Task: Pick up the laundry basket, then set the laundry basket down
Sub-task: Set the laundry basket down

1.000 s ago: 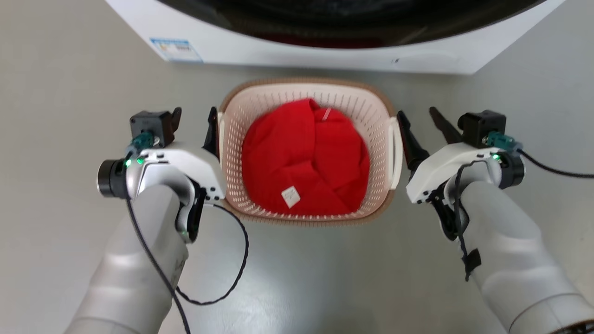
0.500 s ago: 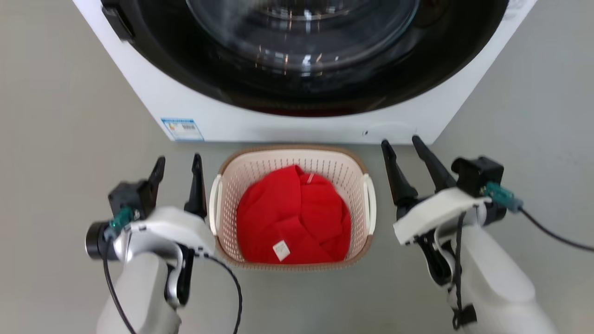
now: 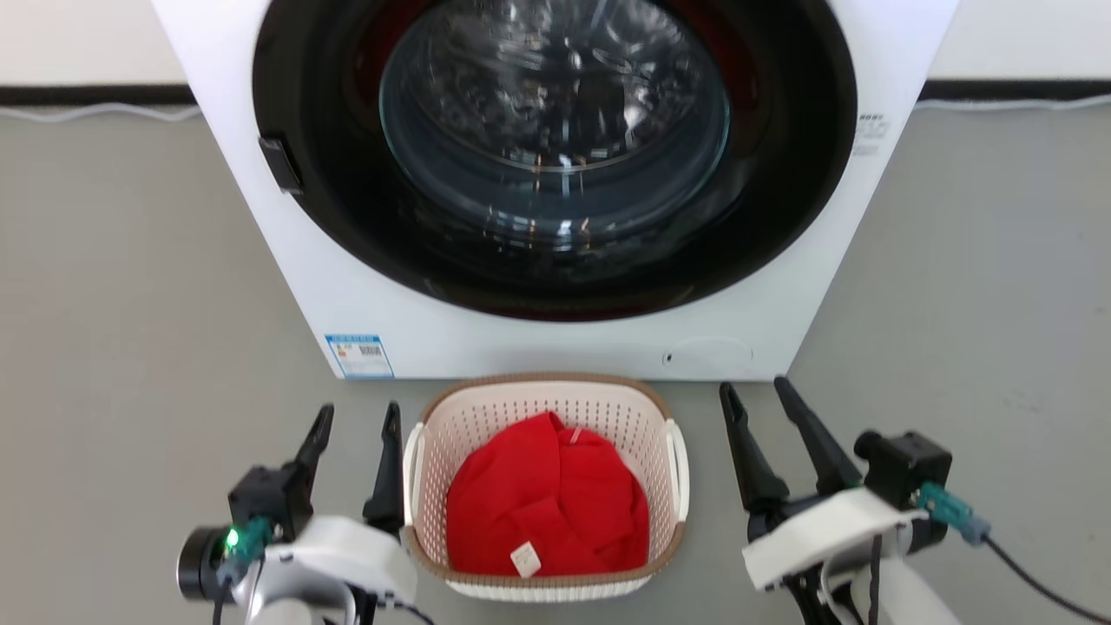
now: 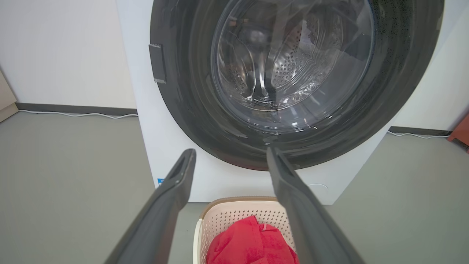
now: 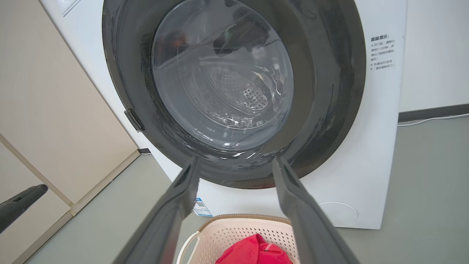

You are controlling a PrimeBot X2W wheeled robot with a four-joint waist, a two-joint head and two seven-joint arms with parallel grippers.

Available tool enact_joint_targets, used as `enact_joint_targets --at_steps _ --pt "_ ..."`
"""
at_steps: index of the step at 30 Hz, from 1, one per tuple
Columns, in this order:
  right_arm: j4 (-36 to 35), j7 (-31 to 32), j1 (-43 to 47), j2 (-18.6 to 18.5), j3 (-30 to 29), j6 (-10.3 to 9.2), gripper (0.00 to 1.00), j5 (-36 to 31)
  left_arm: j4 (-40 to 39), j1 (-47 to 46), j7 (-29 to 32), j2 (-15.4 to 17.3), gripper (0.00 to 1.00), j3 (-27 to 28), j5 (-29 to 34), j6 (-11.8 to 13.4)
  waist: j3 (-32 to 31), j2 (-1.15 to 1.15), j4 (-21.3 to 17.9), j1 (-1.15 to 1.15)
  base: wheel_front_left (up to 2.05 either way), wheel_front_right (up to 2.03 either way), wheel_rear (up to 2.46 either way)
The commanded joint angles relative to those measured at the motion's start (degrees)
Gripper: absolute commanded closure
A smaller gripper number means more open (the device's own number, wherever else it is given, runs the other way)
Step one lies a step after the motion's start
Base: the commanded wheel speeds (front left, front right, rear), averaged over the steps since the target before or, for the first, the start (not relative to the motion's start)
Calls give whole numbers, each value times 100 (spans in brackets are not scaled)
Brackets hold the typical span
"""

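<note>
The cream laundry basket (image 3: 555,412) with its brown rim stands on the grey floor just in front of the washing machine, red cloth (image 3: 547,508) inside it. My left gripper (image 3: 358,419) is open beside the basket's left handle, apart from it. On the other side, my right gripper (image 3: 753,391) is open too, a short way from the right handle. The left wrist view shows the basket (image 4: 234,216) low between and under the spread fingers. In the right wrist view the basket (image 5: 234,231) lies below the open fingers.
The white washing machine (image 3: 555,338) with its round dark door (image 3: 555,148) rises right behind the basket. Grey floor stretches to both sides. A beige cabinet (image 5: 47,121) stands left of the machine in the right wrist view. Cables run along the wall's base.
The head camera has tilted up, so the basket now sits lower and smaller. Both grippers have drawn away from the handles and risen, staying open; the basket stays on the floor.
</note>
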Motion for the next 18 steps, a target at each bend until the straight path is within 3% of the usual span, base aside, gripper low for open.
enact_joint_targets --at_steps 1,9,18 --pt "-249 -53 109 38 84 28 0 -73 -227 50 -35 32 0 172 60 -16 -230 0 -13 0 0 0 0" --pt "-631 -53 910 38 -129 28 0 -83 -589 735 -35 -16 0 89 157 0 -590 0 13 0 0 0 0" --pt "-1117 -53 1488 38 -423 28 0 -121 -1146 1441 -35 -66 0 175 75 329 -755 0 -13 0 0 0 0"
